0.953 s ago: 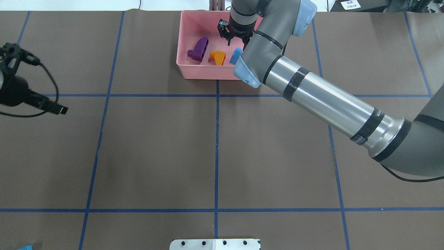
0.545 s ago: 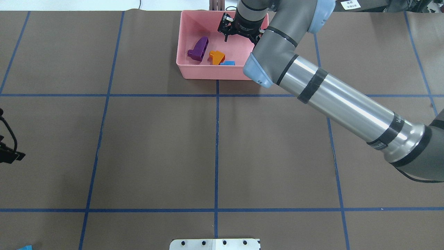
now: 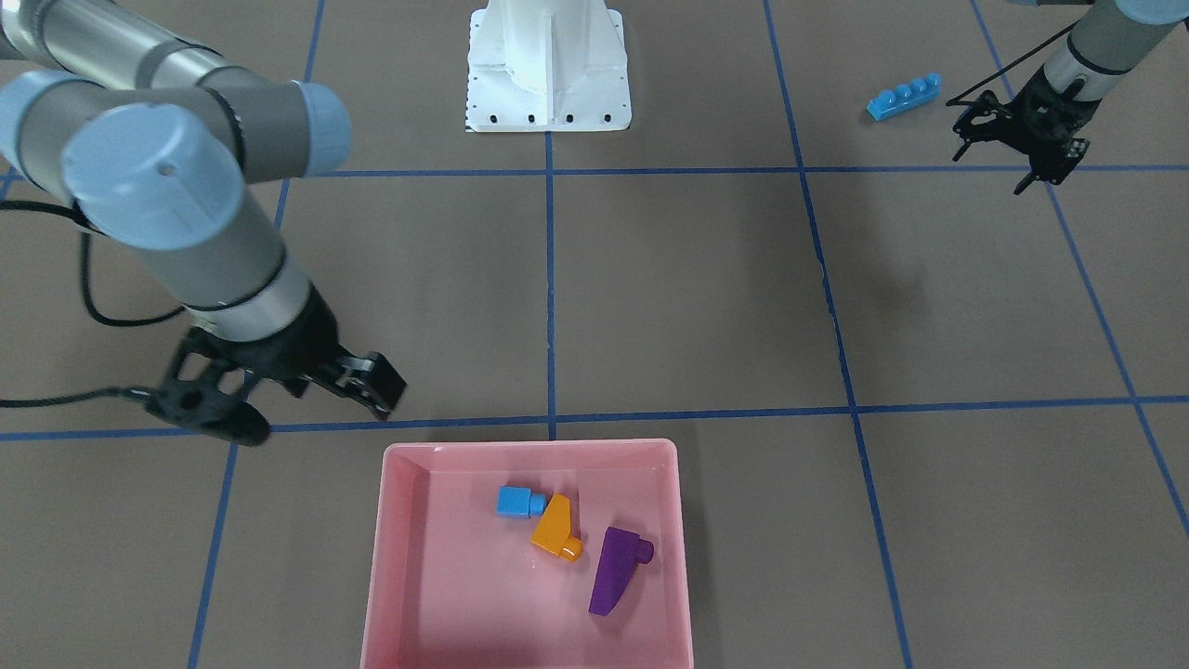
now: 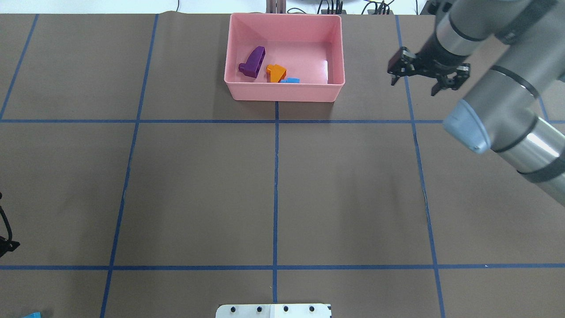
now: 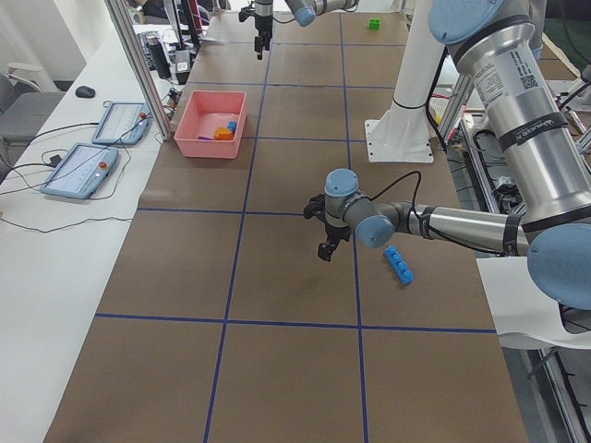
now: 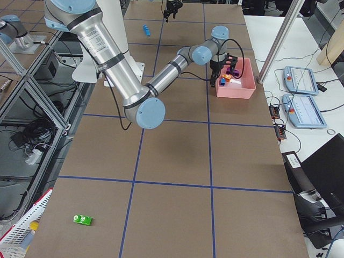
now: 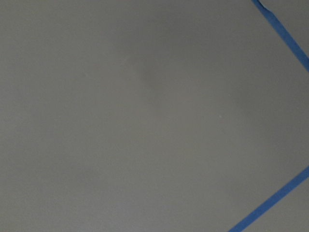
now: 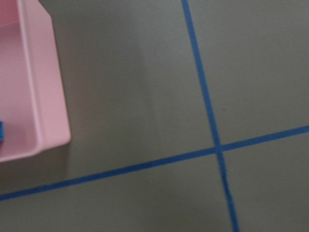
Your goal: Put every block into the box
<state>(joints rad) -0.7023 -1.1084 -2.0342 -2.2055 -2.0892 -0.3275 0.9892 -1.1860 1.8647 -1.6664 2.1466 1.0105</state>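
Observation:
The pink box (image 4: 284, 92) stands at the far middle of the table. In it lie the purple sloped block (image 4: 253, 62), the orange sloped block (image 4: 276, 73) and the small blue cube (image 4: 290, 81). My right gripper (image 4: 414, 86) is open and empty, above the mat to the right of the box. The long blue bar (image 3: 903, 97) lies on the mat near my left gripper (image 3: 992, 172), which is open and empty just beside it. The green brick (image 6: 83, 219) lies far off at the table's right end.
The white robot base (image 3: 548, 65) stands at the table's near middle edge. Blue tape lines (image 4: 276, 176) cross the brown mat. The right wrist view shows the box's corner (image 8: 43, 96). Tablets (image 5: 83, 171) lie on a side bench beyond the box.
The small blue cube dropped flat next to the orange block. My right gripper rose out of the box and moved right. My left arm moved back toward the robot, nearly out of the overhead view.

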